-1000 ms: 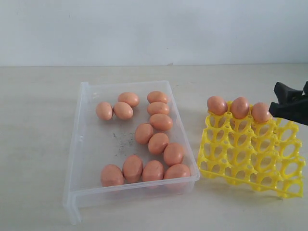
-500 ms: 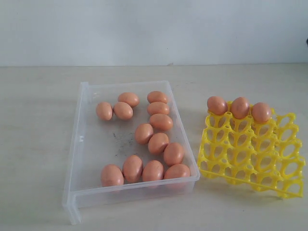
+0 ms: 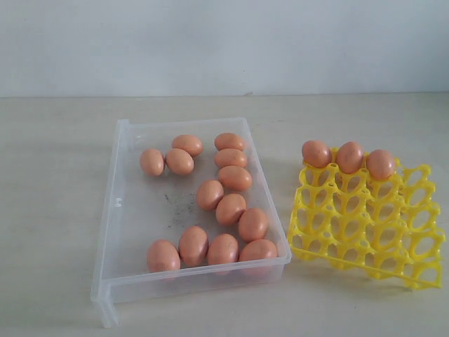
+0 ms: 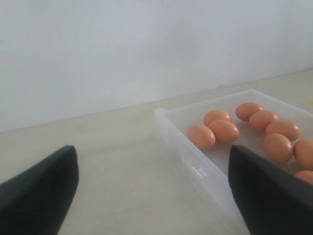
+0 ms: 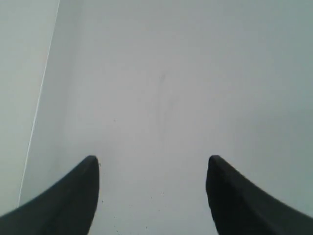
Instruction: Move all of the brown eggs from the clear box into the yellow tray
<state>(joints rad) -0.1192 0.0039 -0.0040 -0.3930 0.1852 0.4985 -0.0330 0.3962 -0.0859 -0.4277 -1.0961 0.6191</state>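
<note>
You've 3 brown eggs (image 3: 349,157) in the yellow tray (image 3: 418,279) at right, and 13 remain in the clear box (image 3: 116,203) at centre. The left gripper (image 4: 151,156) and right gripper (image 5: 152,161) both gape empty.

You have a pale beige table (image 3: 56,210) lying below and ahead of the left gripper (image 4: 152,149), matte and smooth. Farther out in front of that gripper a plain white wall (image 3: 224,42) rises, meeting the table in a straight seam. Ahead of the right gripper (image 5: 152,159) you face a flat pale grey surface (image 5: 195,73) with faint smudges, crossed near one side by a thin straight line (image 5: 40,98).
</note>
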